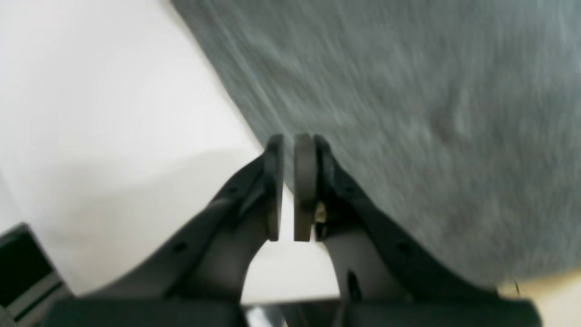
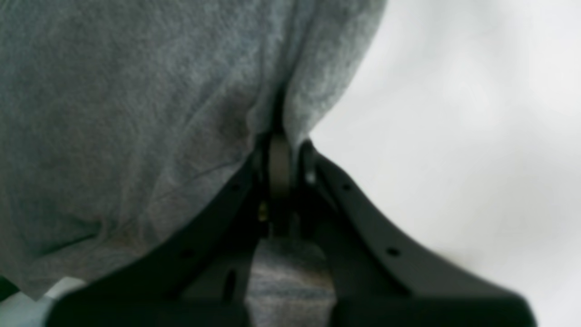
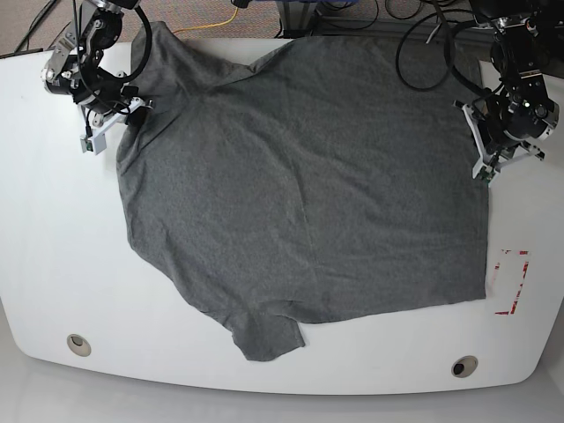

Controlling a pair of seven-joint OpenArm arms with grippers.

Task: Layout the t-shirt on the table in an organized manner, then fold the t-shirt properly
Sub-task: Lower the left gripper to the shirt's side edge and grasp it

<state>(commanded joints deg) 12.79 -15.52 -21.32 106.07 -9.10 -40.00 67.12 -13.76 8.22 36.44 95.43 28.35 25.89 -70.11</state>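
Observation:
The dark grey t-shirt [image 3: 308, 176] lies spread over the white table [image 3: 53, 264], with some wrinkles and one sleeve [image 3: 269, 335] pointing to the front edge. My right gripper [image 3: 134, 113] is at the shirt's back-left corner. In the right wrist view this gripper [image 2: 286, 141] is shut on a fold of the t-shirt [image 2: 113, 113], which bunches around the fingers. My left gripper [image 3: 482, 169] sits at the shirt's right edge. Up close, the left gripper [image 1: 288, 138] shows a narrow gap with nothing in it, just beside the cloth edge [image 1: 408, 113].
A red tape rectangle [image 3: 511, 282] marks the table near its front right. Two round grommet holes [image 3: 77, 343] [image 3: 463, 365] sit by the front edge. Cables [image 3: 423, 35] hang behind the back edge. A dark boxy object [image 1: 22, 263] shows low in the left wrist view.

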